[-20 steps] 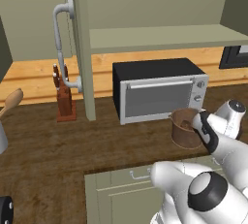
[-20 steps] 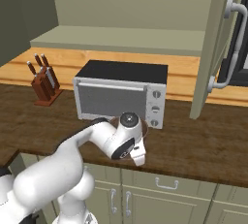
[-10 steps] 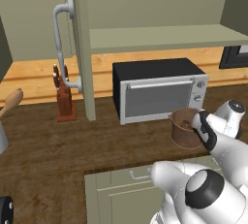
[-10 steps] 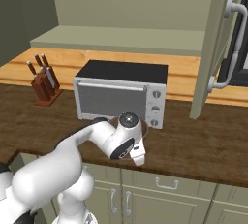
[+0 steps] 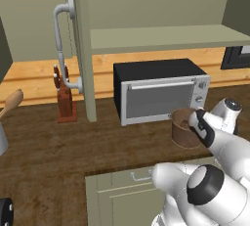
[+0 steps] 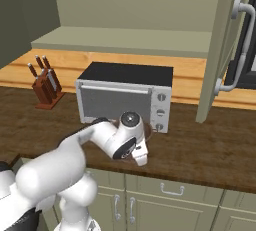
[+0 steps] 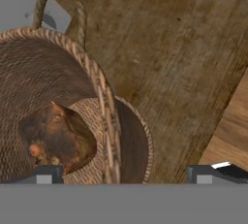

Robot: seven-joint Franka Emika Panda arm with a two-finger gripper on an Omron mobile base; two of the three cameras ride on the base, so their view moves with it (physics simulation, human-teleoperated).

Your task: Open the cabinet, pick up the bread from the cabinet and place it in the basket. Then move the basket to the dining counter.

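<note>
Your gripper (image 7: pixel 127 173) jaws wide, straddling basket (image 7: pixel 104 106) rim; bread (image 7: pixel 55 138) inside; basket fronts toaster oven (image 5: pixel 158 95).

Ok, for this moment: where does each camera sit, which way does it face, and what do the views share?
Left base view: behind-left, facing the counter; arm lower right, basket before the toaster oven.
Right base view: behind-right; arm lower left.
Hand view: looks down the open claw astride the basket's rim, bread inside.
Shared: the base views share toaster oven and knife block.

toaster oven (image 5: pixel 158 90), knife block (image 5: pixel 64 100)
</note>
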